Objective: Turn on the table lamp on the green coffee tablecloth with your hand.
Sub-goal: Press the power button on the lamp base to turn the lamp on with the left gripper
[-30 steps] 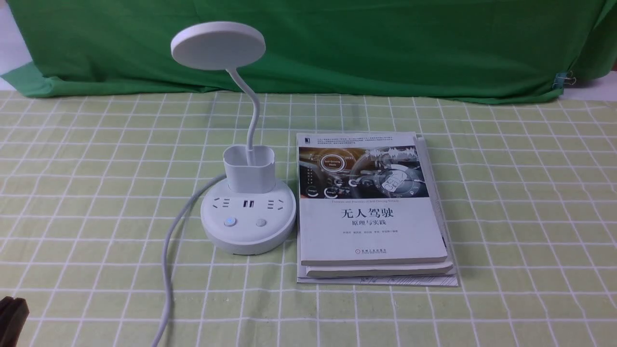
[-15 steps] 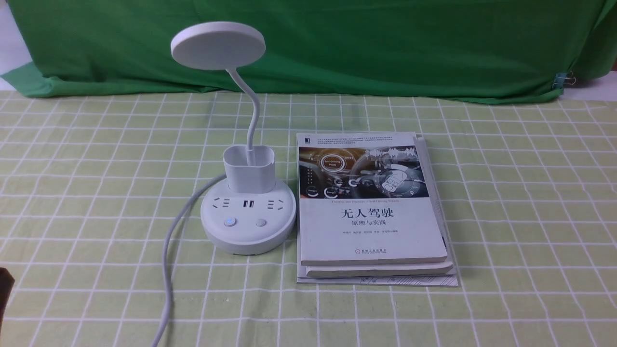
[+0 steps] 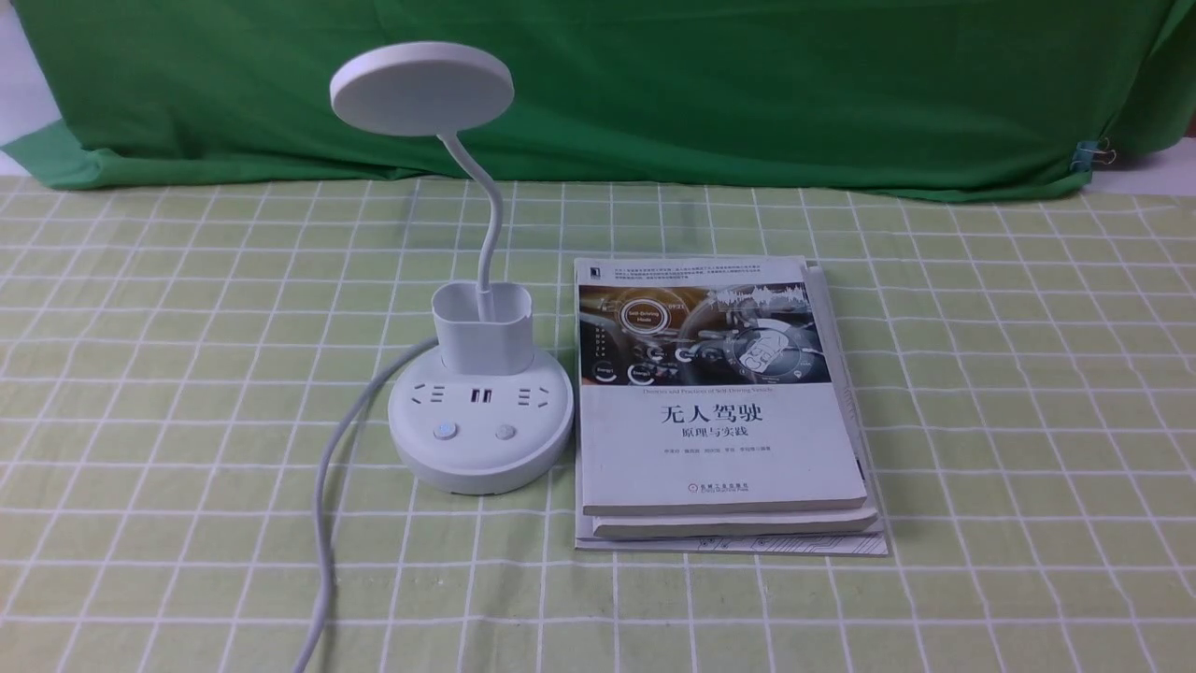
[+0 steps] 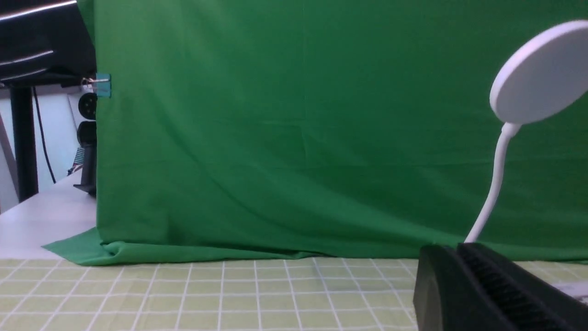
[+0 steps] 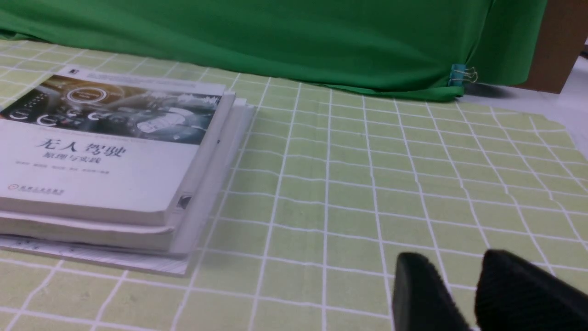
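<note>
Over tablecloth [image 5: 349, 184], right pincer [image 5: 459, 263] slightly parted

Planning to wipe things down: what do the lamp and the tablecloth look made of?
Table lamp: seemingly matte white plastic, with smooth moulded surfaces and no glare. Tablecloth: likely thin woven fabric, pale green with a white grid; it wrinkles and ripples.

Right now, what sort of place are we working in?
Probably a staged test tabletop, not a lived-in room: a plain green backdrop is held by a binder clip behind the checked tablecloth, with a table lamp and stacked books set out on it.
</note>
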### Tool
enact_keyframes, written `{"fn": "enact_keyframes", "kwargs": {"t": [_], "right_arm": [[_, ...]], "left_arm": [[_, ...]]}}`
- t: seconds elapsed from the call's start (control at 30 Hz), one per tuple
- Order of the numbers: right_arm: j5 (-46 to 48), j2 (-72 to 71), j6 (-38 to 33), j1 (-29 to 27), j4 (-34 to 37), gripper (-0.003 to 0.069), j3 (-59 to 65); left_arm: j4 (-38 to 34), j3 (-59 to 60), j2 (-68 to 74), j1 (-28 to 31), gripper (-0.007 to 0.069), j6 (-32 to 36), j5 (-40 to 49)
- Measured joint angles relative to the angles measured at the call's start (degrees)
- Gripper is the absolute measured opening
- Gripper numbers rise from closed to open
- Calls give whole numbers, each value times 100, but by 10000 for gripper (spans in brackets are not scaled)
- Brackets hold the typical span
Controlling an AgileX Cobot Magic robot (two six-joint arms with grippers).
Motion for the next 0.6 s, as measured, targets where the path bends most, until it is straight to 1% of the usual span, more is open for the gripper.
{"fn": "enact_keyframes", "kwargs": {"t": [0.13,0.23,0.27,0.3,0.33,0.37,0.43,0.5,0.53,0.6], "right_arm": [[0,0,0,0,0,245,0],[0,0,0,0,0,245,0],[0,0,0,0,0,245,0],[0,0,0,0,0,245,0],[0,0,0,0,0,245,0],[0,0,0,0,0,245,0],[0,0,0,0,0,245,0],[0,0,0,0,0,245,0],[0,0,0,0,0,245,0],[0,0,0,0,0,245,0]], "left_arm": [[-96,-490,319,0,19,-4,55],[-147,-1359,931,0,19,-219,197],[-205,-1650,1210,0,19,-392,399],[-205,-1705,1261,0,19,-422,439],[-246,-2172,1659,0,19,-647,804],[-245,-2372,1913,0,19,-743,1033],[-197,-2612,2381,0,19,-703,1327],[-28,-2707,2710,0,19,-519,1401],[123,-2727,2935,0,19,-374,1360],[204,-2733,3247,0,19,-301,1188]]}}
